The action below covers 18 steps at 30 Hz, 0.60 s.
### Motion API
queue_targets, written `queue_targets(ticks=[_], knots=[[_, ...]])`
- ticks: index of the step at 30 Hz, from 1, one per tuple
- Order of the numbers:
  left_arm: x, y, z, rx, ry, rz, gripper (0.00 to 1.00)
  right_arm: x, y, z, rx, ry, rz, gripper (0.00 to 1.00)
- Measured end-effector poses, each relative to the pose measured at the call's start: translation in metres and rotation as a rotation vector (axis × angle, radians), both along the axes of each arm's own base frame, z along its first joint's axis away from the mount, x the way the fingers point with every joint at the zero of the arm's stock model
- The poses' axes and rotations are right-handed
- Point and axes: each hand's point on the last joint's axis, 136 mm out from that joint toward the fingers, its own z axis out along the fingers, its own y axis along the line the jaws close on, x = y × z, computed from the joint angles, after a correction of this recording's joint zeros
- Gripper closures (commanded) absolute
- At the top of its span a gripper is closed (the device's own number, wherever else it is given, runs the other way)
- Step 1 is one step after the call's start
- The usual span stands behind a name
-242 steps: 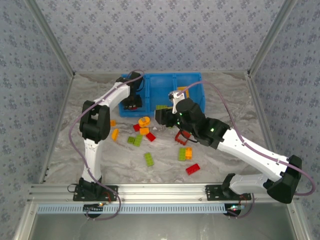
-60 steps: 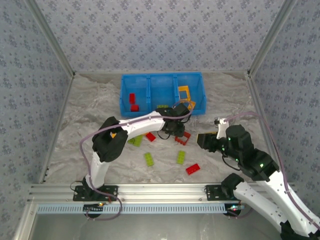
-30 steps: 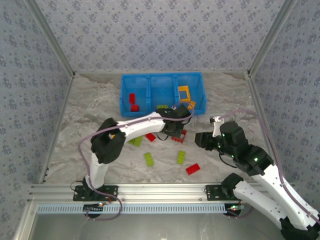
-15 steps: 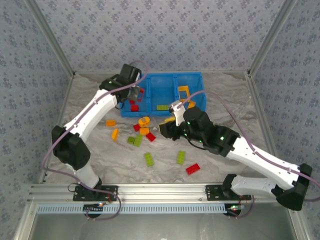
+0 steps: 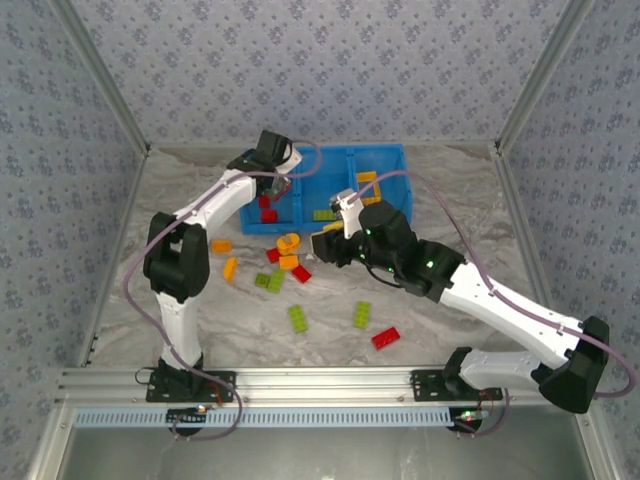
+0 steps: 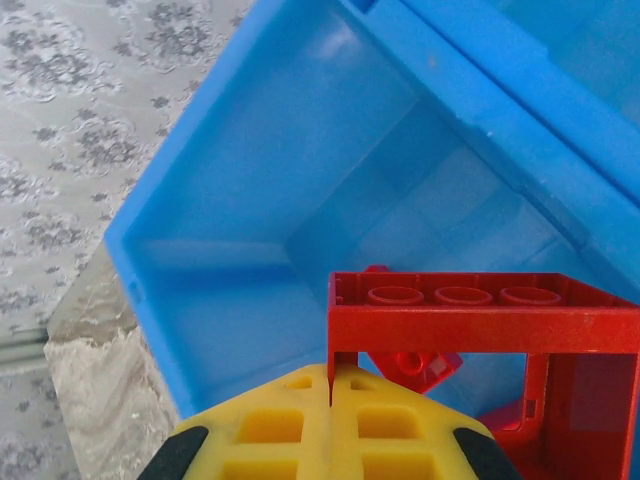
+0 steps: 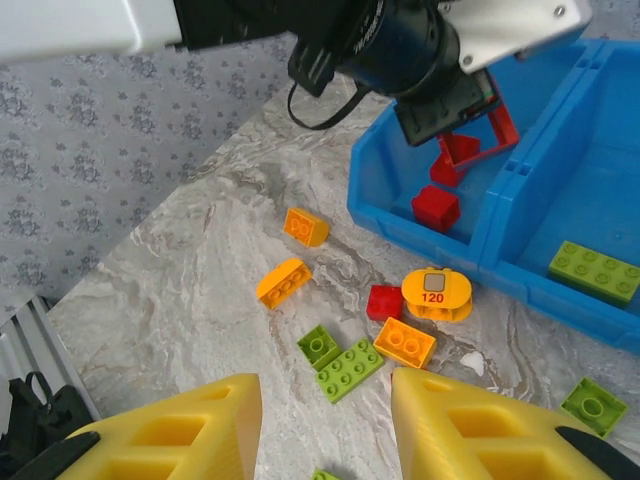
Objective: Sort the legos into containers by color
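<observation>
My left gripper [image 6: 330,388] is shut on one thin side of a red frame lego [image 6: 480,322], which hangs over the left compartment of the blue tray [image 6: 200,200]. From above, the left gripper [image 5: 277,186] sits over the tray [image 5: 330,150], where red bricks [image 5: 267,208] lie below it. My right gripper [image 7: 325,392] stands open over the table with nothing between its fingers; below it lie green legos [image 7: 345,362]. It hovers in front of the tray [image 5: 322,245].
Loose on the table: orange bricks [image 5: 221,245] [image 5: 231,267], an orange round piece [image 7: 436,292], a red brick [image 7: 384,301], green bricks [image 5: 298,318] [image 5: 362,314], a red brick [image 5: 385,338]. The middle compartment holds a green brick [image 7: 594,270], the right one an orange frame [image 5: 368,185].
The left arm's elbow has swung right while its gripper stays over the left compartment with the red frame. The right gripper has barely moved, still open.
</observation>
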Motion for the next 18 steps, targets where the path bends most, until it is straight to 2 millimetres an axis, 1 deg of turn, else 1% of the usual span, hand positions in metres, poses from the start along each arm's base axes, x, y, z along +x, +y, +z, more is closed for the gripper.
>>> queue_targets(ticks=[3, 6, 12, 15, 18], knots=[[0.008, 0.0, -0.013, 0.006, -0.015, -0.037, 1.0, 0.005, -0.003, 0.002, 0.012, 0.001, -0.014, 0.58], [0.013, 0.001, -0.023, -0.001, -0.029, -0.088, 1.0, 0.008, -0.004, 0.002, 0.024, 0.013, -0.019, 0.58], [0.023, -0.001, -0.038, -0.002, -0.033, -0.194, 1.0, 0.014, -0.003, -0.005, 0.028, 0.046, -0.028, 0.58], [0.027, 0.001, -0.043, -0.019, -0.028, -0.241, 1.0, 0.017, -0.004, -0.008, 0.033, 0.063, -0.035, 0.58], [0.031, 0.002, -0.042, -0.032, -0.041, -0.287, 1.0, 0.022, -0.007, -0.009, 0.04, 0.076, -0.048, 0.58]])
